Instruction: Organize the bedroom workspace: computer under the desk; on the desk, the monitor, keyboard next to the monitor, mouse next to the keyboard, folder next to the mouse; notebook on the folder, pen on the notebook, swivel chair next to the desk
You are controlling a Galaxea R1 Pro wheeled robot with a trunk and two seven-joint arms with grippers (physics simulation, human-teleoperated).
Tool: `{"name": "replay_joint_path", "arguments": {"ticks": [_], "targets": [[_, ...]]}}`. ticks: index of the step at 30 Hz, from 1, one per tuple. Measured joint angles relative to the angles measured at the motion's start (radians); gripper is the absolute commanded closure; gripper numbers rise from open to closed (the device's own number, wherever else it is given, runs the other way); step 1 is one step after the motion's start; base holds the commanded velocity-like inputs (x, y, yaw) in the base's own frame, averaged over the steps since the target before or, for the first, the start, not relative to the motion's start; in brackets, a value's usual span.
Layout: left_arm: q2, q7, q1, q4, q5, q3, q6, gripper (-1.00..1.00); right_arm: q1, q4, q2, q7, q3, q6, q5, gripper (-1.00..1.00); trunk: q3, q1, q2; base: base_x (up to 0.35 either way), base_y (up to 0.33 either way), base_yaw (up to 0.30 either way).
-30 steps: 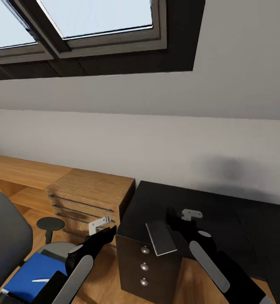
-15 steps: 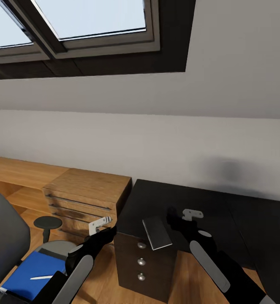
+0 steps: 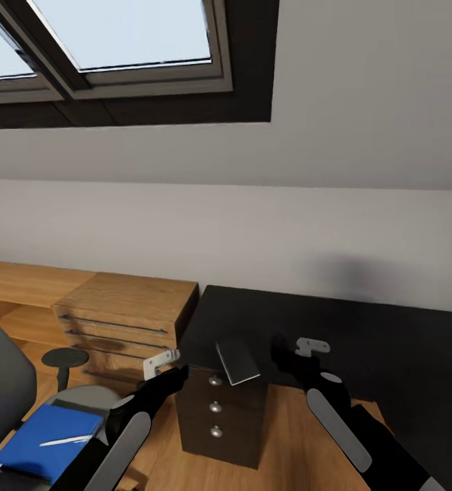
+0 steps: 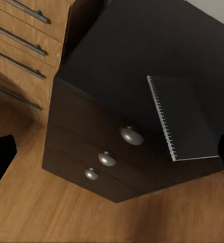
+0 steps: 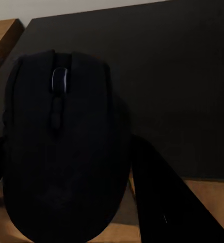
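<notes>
Room: we face an attic wall, skylights above the black desk (image 3: 362, 334).
Mouse (image 5: 61, 147): pinched in our right gripper (image 5: 66, 212); rigid, light, smooth-sided, we judge.
Left gripper (image 3: 163, 363): empty.
Notebook (image 3: 236, 361): overhanging the desk corner.

- The head camera has turned toward 3 o'clock over the last second, so the whole scene has slid toward 9 o'clock in the head view; the things themselves have not moved.
- The skylight (image 3: 116, 41) now sits further toward 9 o'clock, with more plain grey wall showing at 3 o'clock.
- The swivel chair (image 3: 1, 389) has slipped partly past the frame edge at 9 o'clock, carrying the blue folder (image 3: 41, 440) and pen (image 3: 65, 440) with it.
- More of the black worktop (image 3: 389, 341) has come into sight at 3 o'clock.
- The notebook (image 3: 236, 361) and drawer unit (image 3: 219, 423) have drifted toward 9 o'clock against the arms.
</notes>
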Motion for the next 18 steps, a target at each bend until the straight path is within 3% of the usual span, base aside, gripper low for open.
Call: {"name": "replay_joint_path", "arguments": {"ticks": [9, 18], "targets": [[0.000, 0.000, 0.000, 0.000, 0.000, 0.000, -0.001, -1.00, 0.000, 0.010, 0.000, 0.000, -0.001, -0.001, 0.000, 1.00, 0.006, 0.000, 0.000, -0.317, 0.000, -0.268], [0.000, 0.000, 0.000, 0.000, 0.000, 0.000, -0.002, -1.00, 0.000, 0.031, 0.001, 0.002, -0.028, -0.003, 0.000, 1.00, 0.012, -0.001, 0.000, -0.061, 0.000, -0.270]]}}
